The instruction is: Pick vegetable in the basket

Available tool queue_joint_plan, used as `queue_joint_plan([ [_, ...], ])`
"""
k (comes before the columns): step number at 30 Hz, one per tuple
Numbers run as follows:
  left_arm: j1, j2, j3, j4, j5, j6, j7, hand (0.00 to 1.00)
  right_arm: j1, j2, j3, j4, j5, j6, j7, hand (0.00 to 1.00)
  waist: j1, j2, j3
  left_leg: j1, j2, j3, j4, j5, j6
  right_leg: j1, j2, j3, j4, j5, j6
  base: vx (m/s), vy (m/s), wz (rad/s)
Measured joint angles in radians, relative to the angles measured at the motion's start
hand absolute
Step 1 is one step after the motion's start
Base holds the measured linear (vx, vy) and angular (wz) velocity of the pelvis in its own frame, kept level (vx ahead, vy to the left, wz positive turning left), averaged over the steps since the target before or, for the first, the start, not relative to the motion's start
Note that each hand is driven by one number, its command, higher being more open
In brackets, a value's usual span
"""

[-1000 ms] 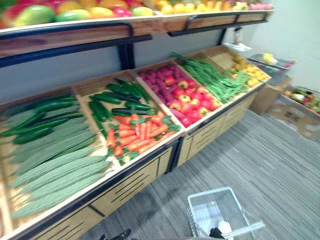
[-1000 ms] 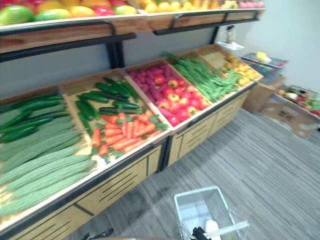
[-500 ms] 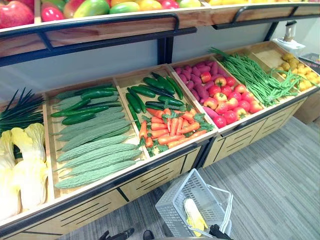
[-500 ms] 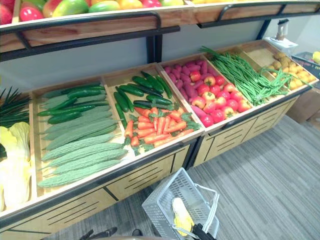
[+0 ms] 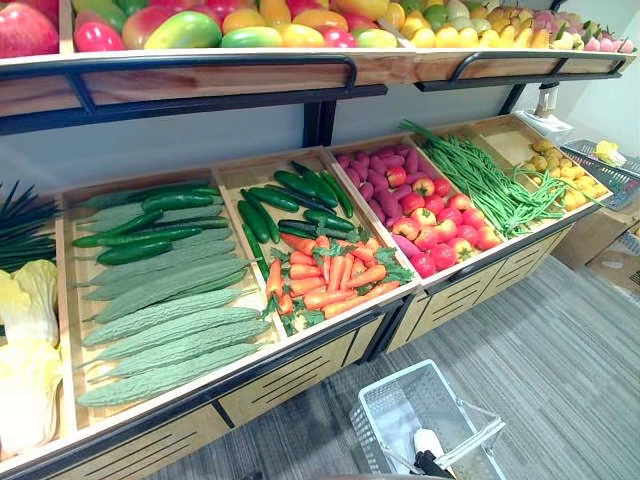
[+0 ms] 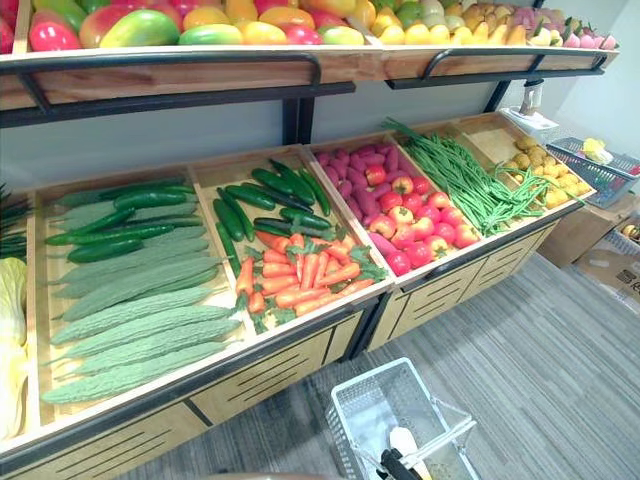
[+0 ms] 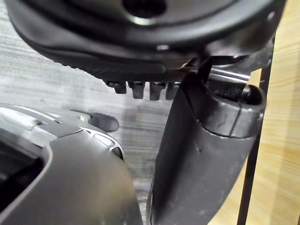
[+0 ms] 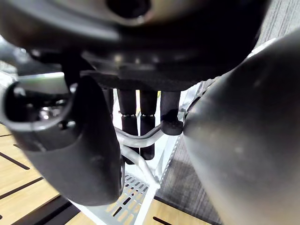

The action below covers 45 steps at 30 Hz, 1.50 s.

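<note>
A grey wire basket [image 5: 400, 415] hangs low in front of the vegetable stand, over the floor. My right hand [image 5: 432, 464] is at its near rim, with the white end of a cabbage showing inside the basket. In the right wrist view its fingers [image 8: 127, 123] are curled round the basket's grey wire handle [image 8: 133, 161]. The stand's bins hold bitter gourds [image 5: 165, 335], cucumbers [image 5: 150, 228], carrots [image 5: 325, 280] and dark green courgettes [image 5: 290, 195]. My left hand [image 7: 201, 154] hangs beside the stand's wooden front, fingers [image 7: 140, 89] relaxed, nothing in it.
Further right are bins of red and purple produce [image 5: 425, 205], green beans [image 5: 490, 185] and small yellow produce [image 5: 560, 178]. Pale cabbages [image 5: 25, 350] lie at the far left. A fruit shelf [image 5: 250, 60] overhangs the bins. Grey floor [image 5: 560, 370] opens to the right.
The camera has swung, so the whole stand shifted in view. The basket was tilted with a white-and-yellow cabbage showing inside; now it hangs level from my right hand.
</note>
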<state>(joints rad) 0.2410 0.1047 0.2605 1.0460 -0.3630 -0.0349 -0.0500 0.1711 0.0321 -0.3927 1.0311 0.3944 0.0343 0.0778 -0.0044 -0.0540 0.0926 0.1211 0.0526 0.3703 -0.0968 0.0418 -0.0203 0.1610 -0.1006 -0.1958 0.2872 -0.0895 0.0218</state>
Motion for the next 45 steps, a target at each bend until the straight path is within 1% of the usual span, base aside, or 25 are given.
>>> queue_joint_plan([
  [2, 0.0, -0.004, 0.0, 0.0, 0.0, 0.0, 0.0, 1.0, 0.0, -0.006, 0.0, -0.001, 0.0, 0.011, 0.0, 0.0, 0.0, 0.006, -0.004, -0.002, 0.013, 0.0, 0.0, 0.006, -0.009, 0.0, 0.012, -0.002, -0.004, 0.0, 0.0, -0.03, -0.117, -0.02],
  [7, 0.001, -0.006, -0.001, 0.0, 0.0, 0.0, 0.0, 1.0, 0.0, -0.013, 0.0, -0.002, 0.0, 0.032, 0.001, 0.0, 0.001, 0.01, -0.007, -0.005, 0.033, 0.006, 0.0, 0.019, -0.029, 0.009, 0.03, -0.008, -0.031, 0.0, 0.0, -0.03, -0.1, -0.05],
  [12, 0.001, -0.008, -0.002, 0.0, 0.001, 0.001, 0.001, 1.0, 0.0, -0.017, 0.0, -0.002, 0.0, 0.047, 0.0, 0.0, 0.003, 0.014, -0.009, -0.017, 0.04, 0.019, -0.001, 0.022, -0.037, 0.019, 0.038, -0.017, -0.067, -0.002, 0.003, -0.04, -0.074, -0.06],
  [15, -0.001, -0.009, -0.002, 0.0, 0.001, 0.0, 0.004, 1.0, 0.0, -0.017, -0.001, -0.007, 0.0, 0.048, 0.0, 0.0, 0.003, 0.012, -0.008, -0.021, 0.042, 0.034, -0.001, 0.02, -0.034, 0.016, 0.038, -0.016, -0.077, -0.002, 0.003, -0.08, -0.062, -0.23],
  [16, -0.003, -0.01, -0.001, 0.0, 0.001, -0.002, 0.005, 1.0, 0.006, -0.01, -0.011, -0.013, 0.001, 0.04, -0.001, 0.0, 0.003, 0.004, -0.008, -0.017, 0.043, 0.059, -0.001, 0.01, -0.02, 0.013, 0.036, -0.007, -0.08, 0.004, 0.013, -0.1, -0.07, -0.27],
  [19, -0.004, -0.009, 0.001, 0.0, 0.001, -0.008, 0.004, 1.0, 0.012, -0.006, -0.011, -0.018, 0.001, 0.038, -0.001, 0.0, 0.004, 0.0, -0.01, -0.015, 0.043, 0.067, -0.001, 0.006, -0.015, 0.011, 0.034, 0.001, -0.08, 0.01, 0.022, -0.04, -0.025, -0.12],
  [22, -0.007, -0.007, 0.001, 0.0, 0.001, -0.009, 0.002, 1.0, 0.021, 0.002, -0.011, -0.036, 0.0, 0.035, -0.001, 0.0, 0.008, -0.007, -0.011, -0.014, 0.042, 0.095, 0.0, 0.0, -0.007, -0.007, 0.029, 0.013, -0.064, 0.013, 0.027, 0.0, 0.001, -0.17],
  [23, -0.007, -0.006, 0.001, 0.0, 0.001, -0.009, 0.001, 1.0, 0.021, 0.003, -0.011, -0.036, 0.0, 0.035, -0.001, 0.0, 0.008, -0.008, -0.01, -0.01, 0.042, 0.102, 0.0, -0.004, -0.007, -0.009, 0.027, 0.016, -0.062, 0.018, 0.033, 0.0, 0.005, -0.21],
  [26, -0.006, 0.001, 0.001, 0.0, 0.001, -0.007, -0.002, 1.0, 0.023, 0.007, -0.011, -0.036, 0.0, 0.032, -0.004, 0.0, 0.008, -0.013, -0.01, 0.004, 0.039, 0.109, 0.0, -0.013, -0.004, -0.006, 0.022, 0.015, -0.052, 0.02, 0.034, 0.02, -0.004, -0.12],
  [29, -0.008, 0.004, 0.0, 0.0, 0.002, -0.005, -0.002, 1.0, 0.022, 0.009, -0.012, -0.039, 0.001, 0.027, -0.005, 0.0, 0.009, -0.021, -0.006, 0.016, 0.036, 0.107, 0.0, -0.025, 0.0, -0.024, 0.012, 0.008, 0.011, 0.02, 0.034, 0.01, 0.002, 0.02],
  [30, -0.009, 0.005, -0.001, 0.001, 0.003, 0.002, 0.0, 1.0, 0.018, 0.011, -0.019, -0.045, 0.003, 0.025, -0.005, 0.0, 0.009, -0.023, -0.003, 0.024, 0.035, 0.103, 0.001, -0.031, 0.002, -0.055, 0.002, 0.002, 0.091, 0.02, 0.034, 0.02, 0.026, 0.14],
  [31, -0.009, 0.01, -0.002, 0.001, 0.002, 0.005, -0.001, 1.0, 0.018, 0.014, -0.024, -0.058, 0.005, 0.019, -0.004, 0.0, 0.011, -0.027, 0.009, 0.041, 0.029, 0.089, 0.001, -0.037, 0.009, -0.093, -0.017, 0.0, 0.209, 0.024, 0.042, 0.02, 0.033, 0.22],
  [32, -0.01, 0.013, -0.003, 0.001, 0.002, 0.007, 0.0, 1.0, 0.017, 0.016, -0.031, -0.064, 0.006, 0.017, -0.003, 0.0, 0.011, -0.028, 0.014, 0.051, 0.027, 0.078, 0.002, -0.04, 0.014, -0.117, -0.029, 0.005, 0.277, 0.033, 0.056, 0.03, 0.035, 0.46],
  [33, -0.018, 0.025, -0.011, 0.003, 0.002, 0.016, 0.003, 1.0, 0.018, 0.02, -0.051, -0.072, 0.006, 0.014, 0.002, 0.0, 0.008, -0.032, 0.02, 0.061, 0.027, 0.049, 0.017, -0.052, 0.023, -0.168, -0.047, 0.017, 0.393, 0.014, 0.054, 0.03, 0.002, 0.64],
  [34, -0.023, 0.033, -0.015, 0.005, 0.001, 0.022, 0.006, 1.0, 0.02, 0.02, -0.06, -0.075, 0.003, 0.014, 0.004, 0.0, 0.009, -0.041, 0.026, 0.052, 0.036, 0.023, 0.059, -0.078, 0.023, -0.184, -0.063, 0.026, 0.425, -0.033, 0.054, 0.06, -0.041, 0.85],
  [35, -0.024, 0.031, -0.015, 0.007, 0.0, 0.024, 0.009, 1.0, 0.029, 0.019, -0.072, -0.073, 0.002, 0.014, 0.004, 0.0, 0.016, -0.041, 0.028, 0.045, 0.051, -0.004, 0.116, -0.116, 0.022, -0.2, -0.093, 0.033, 0.429, -0.062, 0.063, 0.06, -0.065, 0.68],
  [36, -0.023, 0.029, -0.013, 0.009, 0.0, 0.025, 0.009, 1.0, 0.034, 0.019, -0.081, -0.075, 0.002, 0.006, 0.005, 0.0, 0.021, -0.038, 0.029, 0.045, 0.061, -0.011, 0.139, -0.133, 0.018, -0.206, -0.106, 0.04, 0.418, -0.062, 0.064, 0.08, -0.101, 0.53],
  [37, -0.022, 0.021, 0.0, 0.01, 0.001, 0.027, 0.011, 1.0, 0.04, 0.019, -0.096, -0.076, 0.0, -0.004, 0.008, 0.0, 0.032, -0.032, 0.031, 0.044, 0.086, -0.025, 0.185, -0.167, 0.008, -0.217, -0.13, 0.055, 0.376, -0.061, 0.067, 0.12, -0.188, 0.33],
  [38, -0.022, 0.016, 0.004, 0.009, 0.001, 0.026, 0.015, 1.0, 0.043, 0.018, -0.097, -0.075, -0.001, -0.011, 0.009, 0.0, 0.041, -0.025, 0.031, 0.039, 0.122, -0.036, 0.234, -0.202, -0.009, -0.222, -0.138, 0.074, 0.304, -0.055, 0.075, 0.17, -0.277, 0.33],
  [39, -0.024, 0.011, 0.025, 0.002, 0.001, 0.025, 0.014, 1.0, 0.043, 0.018, -0.096, -0.072, -0.002, -0.012, 0.01, 0.0, 0.049, -0.023, 0.03, 0.031, 0.157, -0.053, 0.276, -0.23, -0.032, -0.23, -0.138, 0.1, 0.233, -0.049, 0.074, 0.14, -0.227, 0.23],
  [40, -0.025, 0.009, 0.03, 0.001, 0.002, 0.024, 0.015, 1.0, 0.043, 0.018, -0.095, -0.072, -0.002, -0.012, 0.011, 0.0, 0.05, -0.023, 0.03, 0.03, 0.165, -0.056, 0.285, -0.236, -0.038, -0.231, -0.139, 0.106, 0.217, -0.047, 0.075, 0.21, -0.285, 0.24],
  [42, -0.026, 0.0, 0.045, -0.004, 0.001, 0.021, 0.014, 1.0, 0.044, 0.016, -0.088, -0.074, -0.004, -0.012, 0.019, 0.0, 0.052, -0.023, 0.03, 0.028, 0.21, -0.09, 0.329, -0.268, -0.083, -0.231, -0.143, 0.144, 0.132, 0.0, 0.095, 0.26, -0.323, 0.32],
  [43, -0.026, -0.001, 0.045, -0.005, 0.001, 0.021, 0.014, 1.0, 0.045, 0.014, -0.088, -0.074, -0.004, -0.012, 0.019, 0.0, 0.053, -0.023, 0.03, 0.029, 0.218, -0.096, 0.334, -0.273, -0.098, -0.23, -0.145, 0.144, 0.118, 0.009, 0.108, 0.31, -0.407, 0.3],
  [44, -0.025, 0.0, 0.044, -0.01, 0.001, 0.019, 0.014, 1.0, 0.045, 0.014, -0.088, -0.073, -0.005, -0.012, 0.02, 0.0, 0.053, -0.025, 0.029, 0.032, 0.228, -0.103, 0.334, -0.274, -0.13, -0.224, -0.143, 0.139, 0.073, 0.041, 0.147, 0.26, -0.362, 0.22],
  [45, -0.018, 0.007, 0.043, -0.016, 0.001, 0.018, 0.008, 1.0, 0.046, 0.018, -0.089, -0.067, -0.008, -0.012, 0.021, 0.0, 0.052, -0.039, 0.021, 0.032, 0.227, -0.102, 0.328, -0.273, -0.162, -0.21, -0.144, 0.122, 0.015, 0.154, 0.165, 0.39, -0.589, 0.19],
])
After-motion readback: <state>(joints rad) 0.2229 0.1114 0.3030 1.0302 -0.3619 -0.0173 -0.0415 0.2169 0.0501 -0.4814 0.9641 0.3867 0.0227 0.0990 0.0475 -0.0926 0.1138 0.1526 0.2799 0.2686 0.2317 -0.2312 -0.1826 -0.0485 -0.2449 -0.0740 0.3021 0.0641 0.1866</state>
